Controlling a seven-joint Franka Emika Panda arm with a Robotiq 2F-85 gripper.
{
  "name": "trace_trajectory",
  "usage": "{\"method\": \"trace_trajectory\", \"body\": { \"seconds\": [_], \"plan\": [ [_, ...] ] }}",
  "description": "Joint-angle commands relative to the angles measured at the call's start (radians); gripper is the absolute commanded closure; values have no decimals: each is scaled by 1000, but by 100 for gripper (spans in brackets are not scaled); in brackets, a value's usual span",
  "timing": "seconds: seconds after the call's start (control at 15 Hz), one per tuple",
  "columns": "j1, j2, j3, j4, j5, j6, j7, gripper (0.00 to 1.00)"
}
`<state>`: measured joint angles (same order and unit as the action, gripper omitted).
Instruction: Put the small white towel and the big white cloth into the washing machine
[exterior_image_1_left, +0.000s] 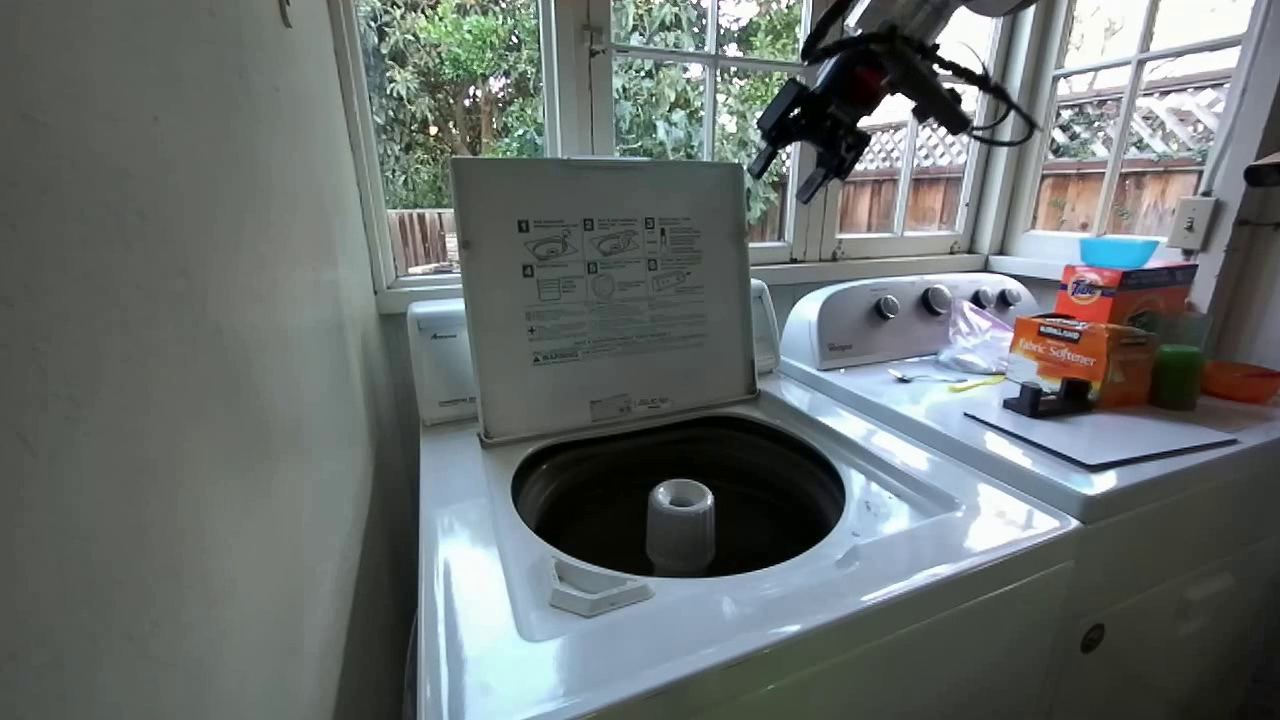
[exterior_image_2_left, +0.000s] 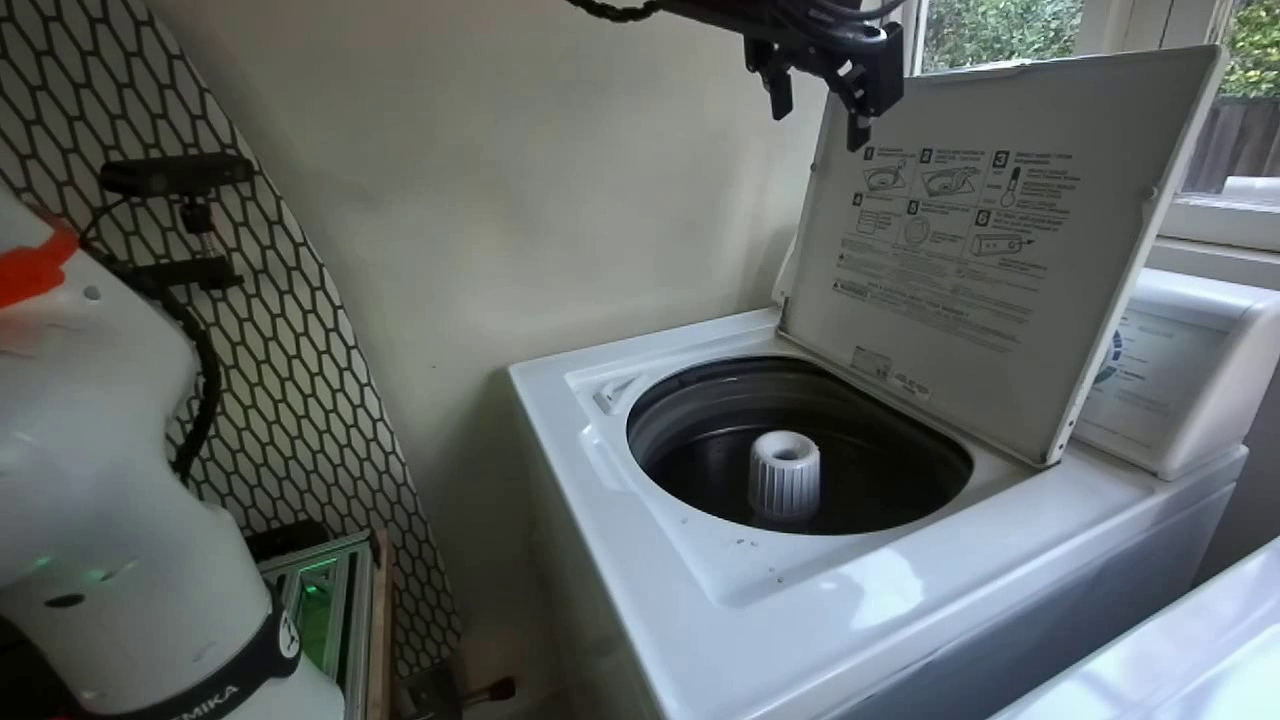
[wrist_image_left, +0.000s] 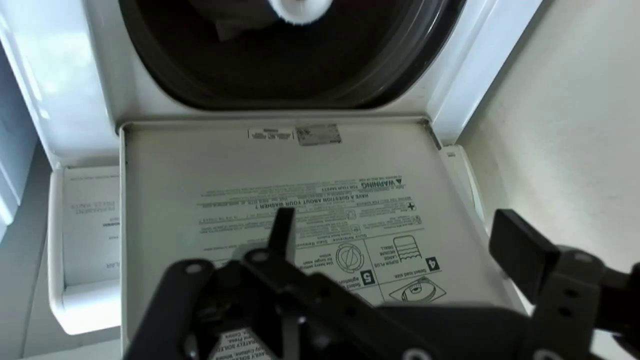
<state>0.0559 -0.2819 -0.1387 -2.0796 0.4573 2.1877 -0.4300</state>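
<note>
The washing machine (exterior_image_1_left: 470, 600) stands with its lid (exterior_image_1_left: 610, 300) raised, and its round drum opening shows in all views. A white agitator (exterior_image_1_left: 680, 530) stands in the drum, also in an exterior view (exterior_image_2_left: 785, 480). In the wrist view, a dim grey, cloth-like thing (wrist_image_left: 240, 22) lies in the dark drum beside the agitator. I cannot tell whether it is the towel or the cloth. No other white towel or cloth is in view. My gripper (exterior_image_1_left: 782, 185) is open and empty, high up near the raised lid. It also shows in an exterior view (exterior_image_2_left: 819, 128) and the wrist view (wrist_image_left: 395, 225).
A dryer (exterior_image_1_left: 890, 410) stands beside the washer, holding a fabric softener box (exterior_image_1_left: 1060, 345), a Tide box (exterior_image_1_left: 1135, 290), a plastic bag (exterior_image_1_left: 975, 340) and a green container (exterior_image_1_left: 1177, 375). A wall (exterior_image_1_left: 200, 400) runs along the washer's other side. Windows (exterior_image_1_left: 660, 100) are behind.
</note>
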Motion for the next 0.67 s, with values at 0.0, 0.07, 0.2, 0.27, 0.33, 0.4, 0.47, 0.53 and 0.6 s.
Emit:
{"method": "trace_trajectory", "body": {
  "seconds": [0.0,0.07,0.2,0.27,0.33,0.4,0.47,0.53,0.6],
  "plan": [
    [-23,-75,-28,16,-32,-266,60,0],
    [-33,-85,-33,25,-33,-338,65,0],
    [-37,-105,-58,32,1,-444,29,0],
    [-39,-85,-39,34,-7,-372,33,0],
    [-42,-94,-46,36,-6,-405,32,0],
    [-43,-99,-50,37,-6,-418,32,0],
    [-43,-101,-51,37,-6,-422,32,0],
    [-43,-100,-51,37,-6,-422,32,0],
    [-43,-100,-50,37,-6,-422,32,0]
  ]
}}
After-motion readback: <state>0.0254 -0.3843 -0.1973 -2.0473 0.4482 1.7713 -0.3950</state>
